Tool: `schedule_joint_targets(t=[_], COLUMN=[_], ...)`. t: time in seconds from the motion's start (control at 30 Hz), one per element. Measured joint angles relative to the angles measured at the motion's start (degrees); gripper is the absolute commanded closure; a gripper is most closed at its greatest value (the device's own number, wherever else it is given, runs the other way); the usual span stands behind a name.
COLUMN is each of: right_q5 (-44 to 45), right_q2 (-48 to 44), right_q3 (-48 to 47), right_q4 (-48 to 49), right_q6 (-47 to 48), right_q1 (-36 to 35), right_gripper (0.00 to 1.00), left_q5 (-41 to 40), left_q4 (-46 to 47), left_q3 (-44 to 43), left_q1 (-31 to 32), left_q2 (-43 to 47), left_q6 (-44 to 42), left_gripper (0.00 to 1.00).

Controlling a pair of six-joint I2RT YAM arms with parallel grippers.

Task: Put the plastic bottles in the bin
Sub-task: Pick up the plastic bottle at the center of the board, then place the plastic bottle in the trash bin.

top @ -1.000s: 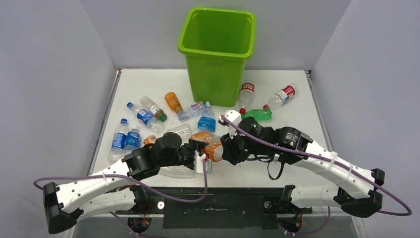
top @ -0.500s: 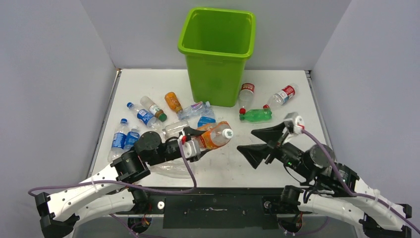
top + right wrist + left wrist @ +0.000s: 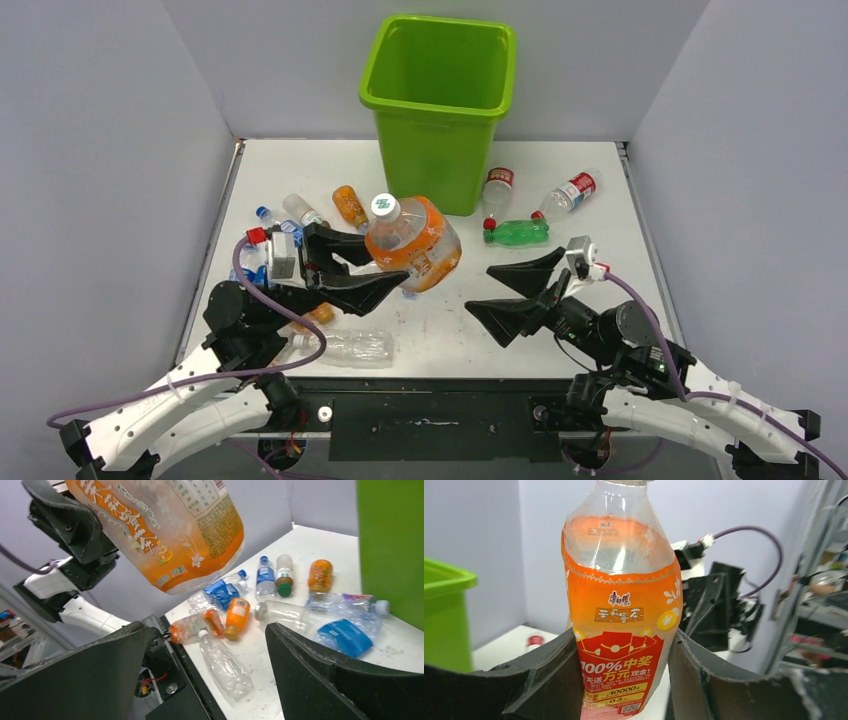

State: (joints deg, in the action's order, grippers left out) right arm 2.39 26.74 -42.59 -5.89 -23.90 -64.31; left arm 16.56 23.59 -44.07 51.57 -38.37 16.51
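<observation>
White table [image 3: 440, 335]; left tool [image 3: 388, 262] grasps orange bottle [image 3: 415, 235], label text [image 3: 624, 625] legible only wrist view; right tool [image 3: 480, 288] spread, empty.

cap of the orange bottle [image 3: 621, 620] cropped at left-wrist top edge, left gripper [image 3: 390, 263] hides most of the blue-label bottles [image 3: 262, 214] from above, bin [image 3: 390, 550] cut by right-wrist edge

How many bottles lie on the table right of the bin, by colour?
clear bottles, red labels: 2
green bottle: 1
Total: 3
</observation>
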Motion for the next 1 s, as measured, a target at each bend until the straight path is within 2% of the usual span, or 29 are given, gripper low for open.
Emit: schedule_joint_targets(t=[0.13, 0.3, 0.63, 1.0], right_q5=[-4.24, -8.55, -9.07, -7.69], right_q2=[1.88, 5.44, 6.93, 2.89], right_q3=[2.62, 4.04, 4.59, 4.74], right_q4=[5.9, 12.79, 19.82, 19.26], right_q6=[-1.46, -2.64, -2.95, -2.71], right_q1=[0.0, 0.0, -0.26, -0.26], right_gripper=[0.1, 0.1, 0.1, 0.1], left_q5=[1.95, 4.55, 8.85, 16.15], left_q4=[8.04, 13.07, 21.0, 30.49], left_q3=[2.27, 3.1, 3.13, 3.45], left_q1=[-0.57, -1.44, -3.5, -8.41], left_q2=[-1.86, -5.62, -7.65, -11.45], left_q6=[10.95, 20.9, 32.24, 44.44], left_gripper=[0.66, 0.65, 0.66, 0.69])
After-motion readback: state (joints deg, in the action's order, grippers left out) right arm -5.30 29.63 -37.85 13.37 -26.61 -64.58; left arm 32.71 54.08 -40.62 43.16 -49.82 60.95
